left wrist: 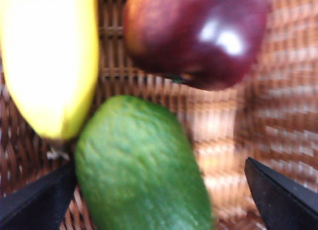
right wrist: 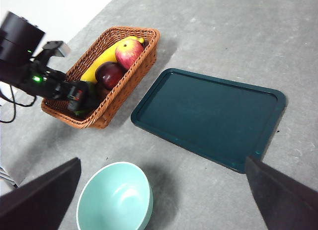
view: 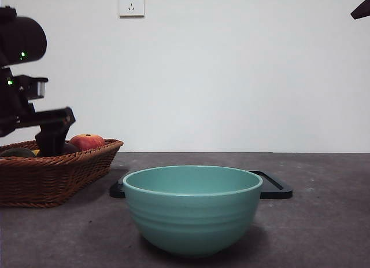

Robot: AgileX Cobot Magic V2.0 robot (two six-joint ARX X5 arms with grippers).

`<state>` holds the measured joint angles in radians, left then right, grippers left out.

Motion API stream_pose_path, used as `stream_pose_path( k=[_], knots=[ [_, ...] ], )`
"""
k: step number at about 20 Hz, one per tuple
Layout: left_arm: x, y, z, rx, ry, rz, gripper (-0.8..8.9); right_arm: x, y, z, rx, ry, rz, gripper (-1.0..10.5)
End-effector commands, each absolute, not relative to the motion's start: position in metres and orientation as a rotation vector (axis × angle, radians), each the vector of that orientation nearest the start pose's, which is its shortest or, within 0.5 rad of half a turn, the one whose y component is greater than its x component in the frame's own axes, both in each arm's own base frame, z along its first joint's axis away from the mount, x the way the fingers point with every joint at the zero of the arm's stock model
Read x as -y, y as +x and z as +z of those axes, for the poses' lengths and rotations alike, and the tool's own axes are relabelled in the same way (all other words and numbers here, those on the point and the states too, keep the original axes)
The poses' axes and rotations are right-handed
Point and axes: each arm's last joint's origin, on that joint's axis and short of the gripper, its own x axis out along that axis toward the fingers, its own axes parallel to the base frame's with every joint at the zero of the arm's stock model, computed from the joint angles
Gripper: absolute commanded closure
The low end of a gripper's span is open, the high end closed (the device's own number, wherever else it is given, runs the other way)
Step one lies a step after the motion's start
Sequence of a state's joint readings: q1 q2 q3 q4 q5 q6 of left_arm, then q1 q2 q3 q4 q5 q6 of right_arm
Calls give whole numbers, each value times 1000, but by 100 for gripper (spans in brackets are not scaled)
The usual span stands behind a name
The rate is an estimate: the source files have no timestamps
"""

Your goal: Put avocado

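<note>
The avocado (left wrist: 141,165), dull green and matte, lies in the wicker basket (left wrist: 293,91). My left gripper (left wrist: 160,163) is open, low inside the basket, with one jaw on each side of the avocado and a gap on one side. In the front view the left gripper (view: 52,142) dips into the basket (view: 63,175) at the far left. In the right wrist view the left gripper (right wrist: 79,98) hides the avocado. My right gripper (right wrist: 163,160) is open and empty, high above the table, and shows only as a black tip (view: 361,9).
A yellow banana (left wrist: 49,56) and a dark maroon fruit (left wrist: 198,36) lie close by the avocado. A red apple (view: 87,142) sits at the basket's far end. A teal bowl (view: 192,213) stands in front, and a dark tray (right wrist: 208,115) lies beside the basket.
</note>
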<state>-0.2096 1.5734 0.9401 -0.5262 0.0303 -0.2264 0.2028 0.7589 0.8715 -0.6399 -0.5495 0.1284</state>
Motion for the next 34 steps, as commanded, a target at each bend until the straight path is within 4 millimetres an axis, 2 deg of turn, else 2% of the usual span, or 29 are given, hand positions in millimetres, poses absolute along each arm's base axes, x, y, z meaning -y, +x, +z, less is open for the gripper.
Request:
stream_pose_path(
  k=[1,4,6,10,15,19,23,28,34],
  knots=[
    [63,292,179,-1171,-83,-72,276,-45,139,332,-554,207,711,356],
    [62,292,179,-1171,-83,-69,555,-45,139,332,-554,207,711,356],
    [62,292,179,-1175,-83,-69,660,-45,139,332,-554,207,711,356],
    [63,294,190,-1189,-87,-77,669,-45,139,332,-556,207,711,356],
    [68,290,239,-1147,-83,-101,669,-45,139,332,-556,207,712,356],
    [76,267,283,-1083,-90,-159,669,-45,139,332,-556,207,711,356],
    [90,234,309,-1044,-122,-286,669,-45,139,332,-558,207,711,356],
    [117,199,319,-1084,-69,-414,669,-44,136,328,-604,214,705,356],
    [162,177,319,-1073,-53,-569,669,-43,130,328,-623,219,722,356]
  ],
)
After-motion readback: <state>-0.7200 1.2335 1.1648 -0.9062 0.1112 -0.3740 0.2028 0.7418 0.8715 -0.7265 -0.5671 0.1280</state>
